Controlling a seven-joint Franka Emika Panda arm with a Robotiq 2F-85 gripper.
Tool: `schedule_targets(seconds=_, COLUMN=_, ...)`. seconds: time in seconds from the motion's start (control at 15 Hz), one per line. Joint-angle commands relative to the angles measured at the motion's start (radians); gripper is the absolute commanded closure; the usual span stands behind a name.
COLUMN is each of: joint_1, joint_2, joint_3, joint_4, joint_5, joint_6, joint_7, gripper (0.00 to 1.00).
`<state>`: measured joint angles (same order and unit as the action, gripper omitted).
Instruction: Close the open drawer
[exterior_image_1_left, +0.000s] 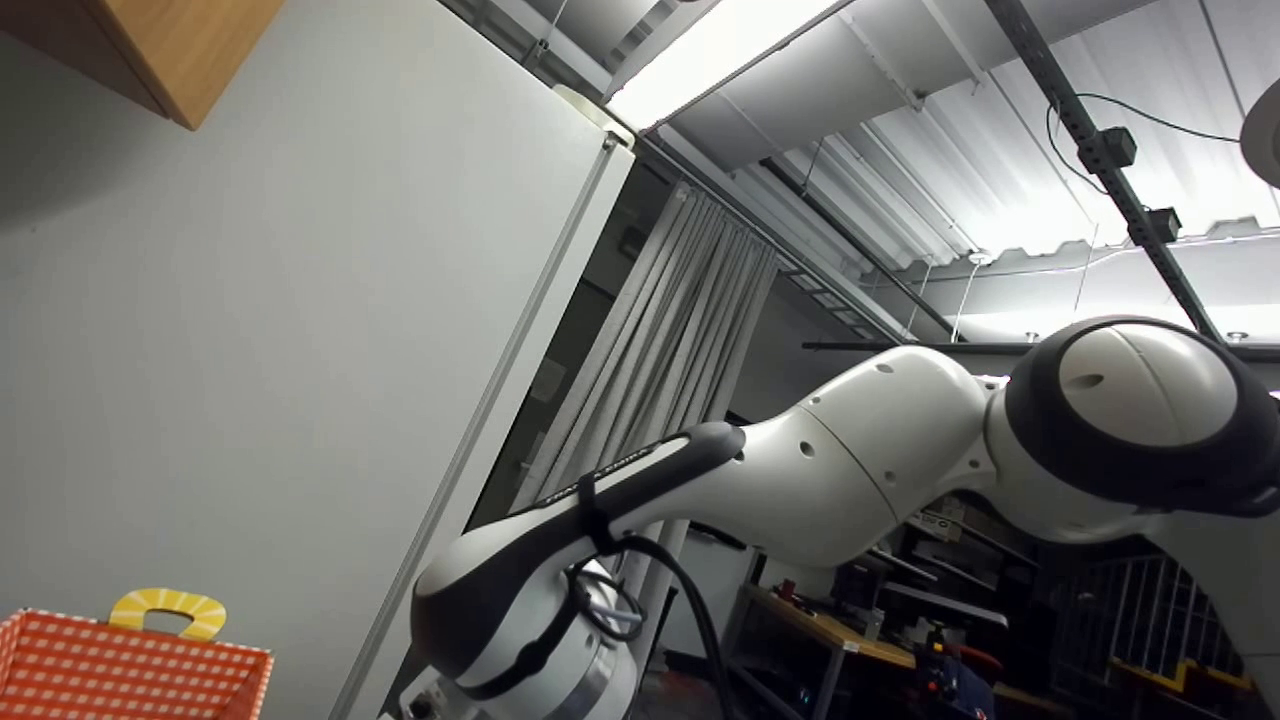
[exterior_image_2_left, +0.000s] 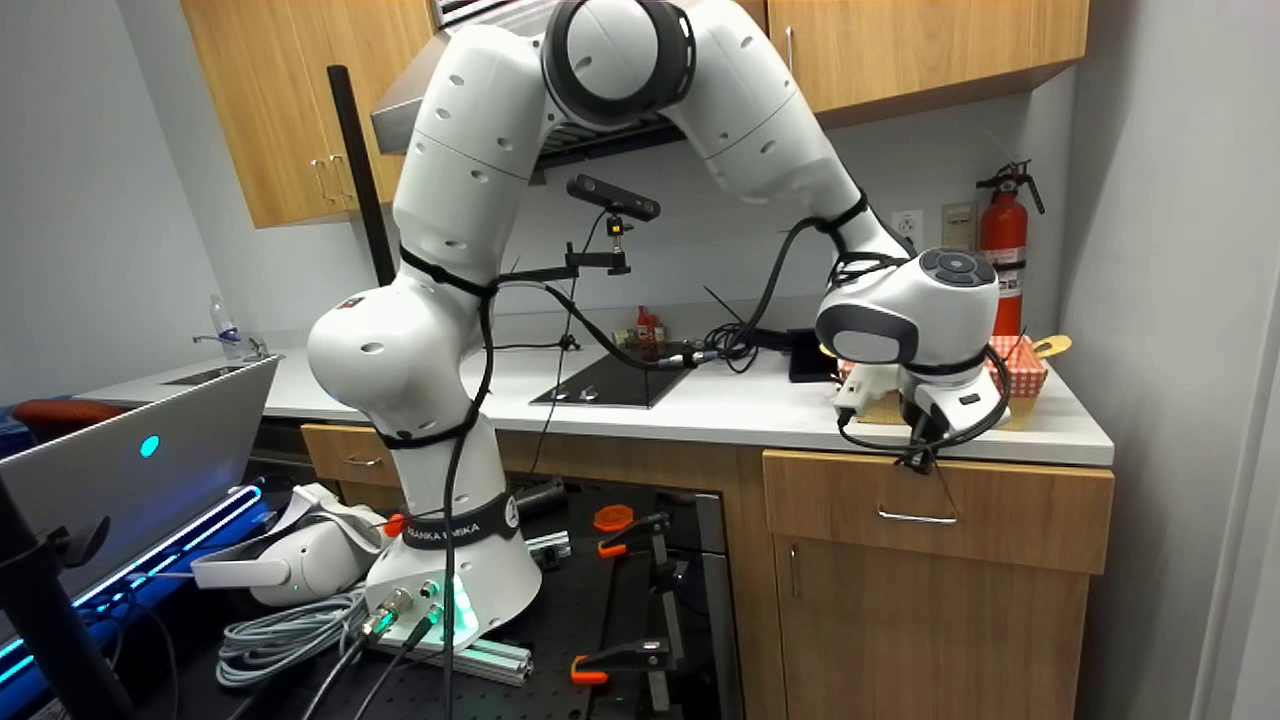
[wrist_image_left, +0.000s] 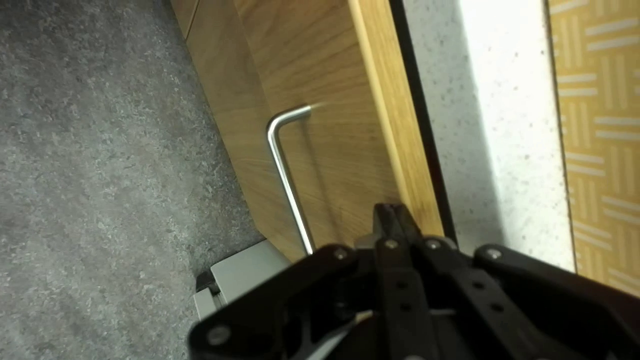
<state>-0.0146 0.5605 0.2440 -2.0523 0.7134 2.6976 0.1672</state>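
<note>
The wooden drawer (exterior_image_2_left: 830, 500) is under the right part of the counter in an exterior view, with a silver bar handle (exterior_image_2_left: 915, 517). In the wrist view the drawer front (wrist_image_left: 345, 75) and its handle (wrist_image_left: 290, 185) fill the middle. A thin dark gap shows between the drawer's top edge and the counter. My gripper (wrist_image_left: 392, 207) has its fingertips together with nothing seen between them. The tips are at the drawer front near its top edge, to the right of the handle; whether they touch is hard to tell. In an exterior view the gripper (exterior_image_2_left: 918, 455) is small and dark before the drawer.
The white counter (exterior_image_2_left: 720, 415) overhangs above the drawer. A red checkered basket (exterior_image_2_left: 1025, 370) stands on it behind the wrist, and also shows in an exterior view (exterior_image_1_left: 130, 670). A fire extinguisher (exterior_image_2_left: 1003, 250) is at the wall. A cabinet door (exterior_image_2_left: 930, 630) is below the drawer.
</note>
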Motion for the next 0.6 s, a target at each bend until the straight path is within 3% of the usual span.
schedule_targets(seconds=0.0, joint_1=-0.004, joint_2=-0.013, joint_3=0.022, joint_4=-0.018, joint_5=0.072, joint_6=0.013, joint_7=-0.059, gripper=1.00)
schedule_targets(seconds=0.53, joint_1=0.004, joint_2=-0.008, joint_3=0.022, joint_4=-0.010, joint_5=0.122, joint_6=0.001, joint_7=-0.102, gripper=1.00)
